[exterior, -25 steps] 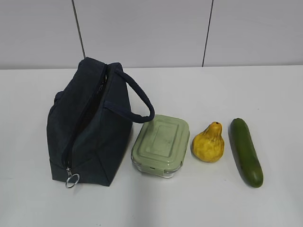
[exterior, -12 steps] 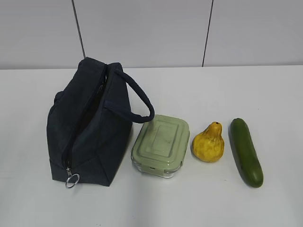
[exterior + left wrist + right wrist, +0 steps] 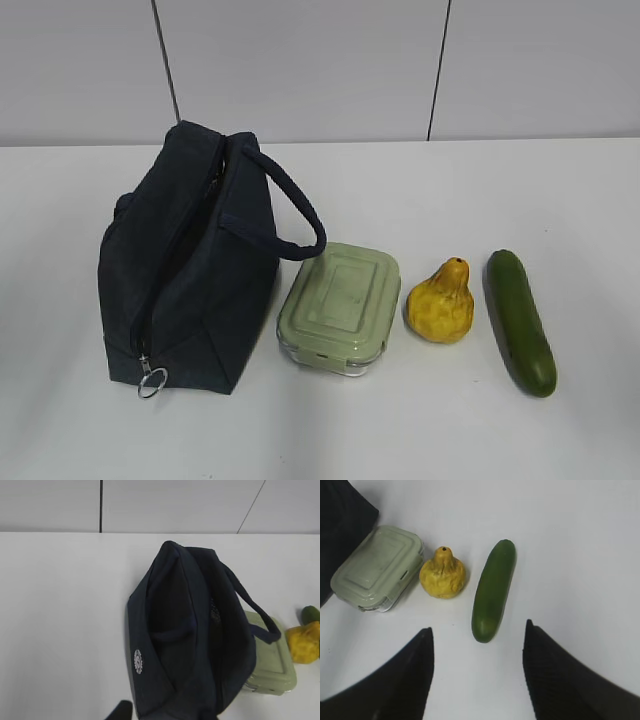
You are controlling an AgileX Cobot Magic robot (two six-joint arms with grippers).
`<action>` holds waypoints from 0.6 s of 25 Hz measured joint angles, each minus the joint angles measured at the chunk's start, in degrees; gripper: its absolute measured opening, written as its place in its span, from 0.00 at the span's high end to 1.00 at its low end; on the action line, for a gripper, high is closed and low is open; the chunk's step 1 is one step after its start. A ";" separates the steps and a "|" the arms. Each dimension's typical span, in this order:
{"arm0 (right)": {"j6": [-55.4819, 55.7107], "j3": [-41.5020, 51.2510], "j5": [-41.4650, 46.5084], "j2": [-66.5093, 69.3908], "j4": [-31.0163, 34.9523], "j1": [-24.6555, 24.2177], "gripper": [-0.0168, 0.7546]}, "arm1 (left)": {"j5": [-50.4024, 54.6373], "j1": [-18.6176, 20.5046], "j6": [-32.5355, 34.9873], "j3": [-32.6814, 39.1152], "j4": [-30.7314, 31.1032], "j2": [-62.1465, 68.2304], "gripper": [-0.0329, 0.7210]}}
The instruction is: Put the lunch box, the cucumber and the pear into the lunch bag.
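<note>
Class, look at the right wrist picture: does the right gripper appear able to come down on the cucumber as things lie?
Probably yes. The right gripper is open just short of the cucumber, which lies alone on the table, apart from the pear, nothing covering it.

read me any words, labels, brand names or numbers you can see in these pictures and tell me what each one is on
No readable text anywhere.
Lunch bag: a small round white emblem on its side, too small and blurred to read.
Lunch box, pear, cucumber: no markings visible.
</note>
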 joint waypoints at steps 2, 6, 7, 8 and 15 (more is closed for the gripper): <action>0.00 -1.77 -0.32 4.61 0.22 0.00 0.40 | -1.20 0.00 1.07 -1.70 -0.13 4.88 0.63; 0.00 -6.57 -0.28 13.74 0.79 0.00 0.40 | -4.92 0.00 1.65 -4.12 -0.33 12.22 0.63; -0.16 -8.10 0.25 16.49 0.88 0.00 0.40 | -6.38 0.00 1.71 -4.51 -0.46 13.54 0.63; -0.57 -9.91 0.77 18.71 1.02 0.00 0.40 | -7.80 0.00 1.76 -4.78 -0.54 15.17 0.63; -1.51 -15.86 2.78 30.06 1.06 0.00 0.40 | -18.41 0.00 1.76 -5.21 -4.14 18.44 0.63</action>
